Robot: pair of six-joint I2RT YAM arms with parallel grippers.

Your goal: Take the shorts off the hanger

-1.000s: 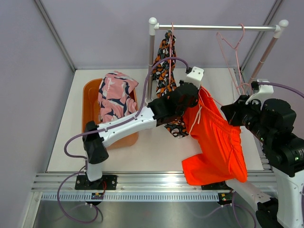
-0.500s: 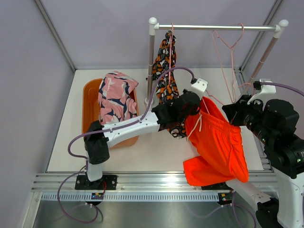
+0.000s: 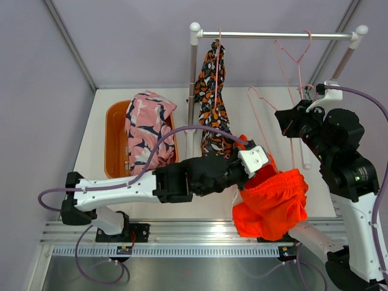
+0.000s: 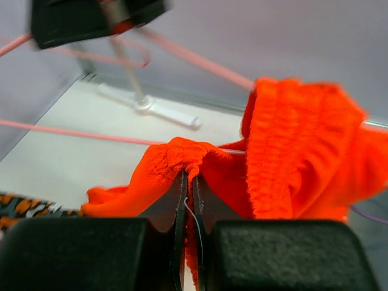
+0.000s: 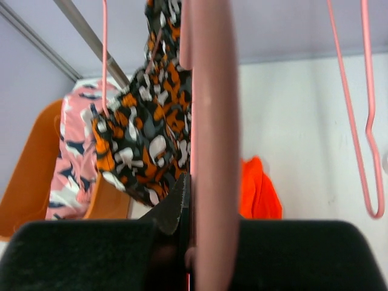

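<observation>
The orange shorts (image 3: 270, 203) hang bunched from my left gripper (image 3: 247, 177) near the table's front edge. In the left wrist view that gripper (image 4: 189, 177) is shut on a fold of the orange shorts (image 4: 291, 145). My right gripper (image 3: 282, 119) is shut on a pink hanger (image 3: 250, 97) still partly in the orange shorts, seen close up in the right wrist view (image 5: 209, 121). The black shorts with orange-and-white pattern (image 3: 212, 97) hang from the rail on a hanger and also show in the right wrist view (image 5: 145, 121). The pink shorts (image 3: 145, 130) lie in the orange bin (image 3: 112, 145).
A metal rail (image 3: 273, 35) on two posts spans the back. A bare pink hanger (image 3: 297, 57) hangs from it at the right. The left post (image 3: 193, 79) stands beside the bin. Grey walls close in the left, right and back.
My left arm has pulled the orange shorts toward the front, partly off the hanger. My right gripper has moved up and back with the hanger.
</observation>
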